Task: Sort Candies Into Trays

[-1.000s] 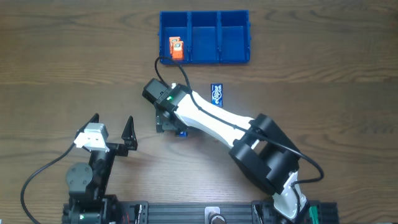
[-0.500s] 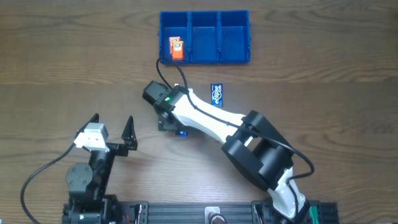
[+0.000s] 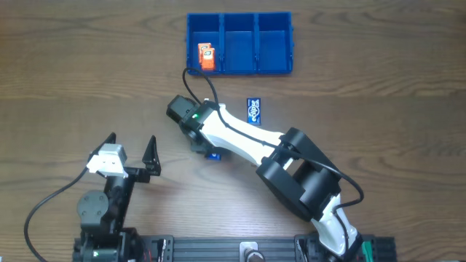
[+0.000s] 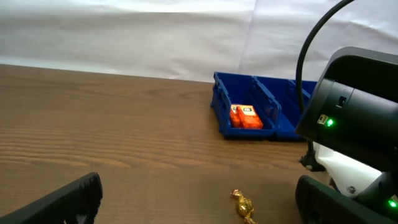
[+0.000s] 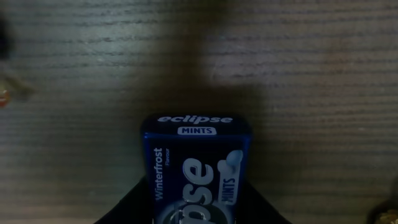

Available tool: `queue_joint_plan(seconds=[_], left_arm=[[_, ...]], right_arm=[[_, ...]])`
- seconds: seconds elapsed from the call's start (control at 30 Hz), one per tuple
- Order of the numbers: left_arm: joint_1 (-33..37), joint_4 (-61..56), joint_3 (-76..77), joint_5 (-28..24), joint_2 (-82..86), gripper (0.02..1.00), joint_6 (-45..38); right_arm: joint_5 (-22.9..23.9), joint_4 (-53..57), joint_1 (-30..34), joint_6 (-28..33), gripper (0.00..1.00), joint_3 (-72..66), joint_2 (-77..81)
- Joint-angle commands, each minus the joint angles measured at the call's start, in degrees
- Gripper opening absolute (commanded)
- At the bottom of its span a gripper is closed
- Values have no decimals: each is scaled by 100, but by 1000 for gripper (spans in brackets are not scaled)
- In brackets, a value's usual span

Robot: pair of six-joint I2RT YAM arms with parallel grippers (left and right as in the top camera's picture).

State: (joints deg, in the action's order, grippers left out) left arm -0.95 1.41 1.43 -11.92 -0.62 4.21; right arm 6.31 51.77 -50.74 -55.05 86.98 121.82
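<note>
Change: my right arm's elbow has swung left and its wrist has sunk toward the table; my left arm has not stirred.

Item 1, table (image 3: 378,131): wood-grain, carrying everything below.

Item 2, tray (image 3: 239,71): blue, 3 compartments, sitting at the far side.

Item 3, right gripper (image 3: 202,145): I am reaching it across the middle and pinching the mint tin (image 5: 196,165) by its 2 sides. I cannot tell whether the tin is off the wood.

Item 4, left gripper (image 3: 132,138): I am holding it spread wide near my base, gripping nothing.

Item 5, second mint pack (image 3: 253,110): lying flat between right gripper and tray.

Item 6, orange candies (image 3: 207,56): resting in the tray's left compartment.

Item 7, gold-wrapped candy (image 4: 244,204): loose on the table by my right wrist.

Handling note: I am judging that the tin wants a firm, level carry to a compartment apart from the orange candies, released low.
</note>
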Motion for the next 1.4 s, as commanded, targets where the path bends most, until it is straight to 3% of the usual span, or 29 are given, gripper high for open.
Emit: queue_joint_plan(seconds=[0.03,0.23,0.57,0.7,0.83,1.13,1.4], left_arm=[[24,179,-116,-103,35,998,-39],[24,179,-116,-103,35,998,-39],[24,179,-116,-103,35,996,-39],[24,179,-116,-103,35,998,-39],[24,179,-116,-103,35,998,-39],[24,179,-116,-103,35,998,-39],[24,179,-116,-103,35,998,-39]], right_arm=[[96,-2,-31,-22,275,87,46],[162,334,15,306,235,188,-498],[579,1755,1438,2415,231,2767,-570],[1067,1821,1840,3136,231,4138,120],[1180,1589,2055,3565,229,4970,772],[514,859,2428,3552,233,5104,1521],[514,756,2533,3536,253,5104,1744]])
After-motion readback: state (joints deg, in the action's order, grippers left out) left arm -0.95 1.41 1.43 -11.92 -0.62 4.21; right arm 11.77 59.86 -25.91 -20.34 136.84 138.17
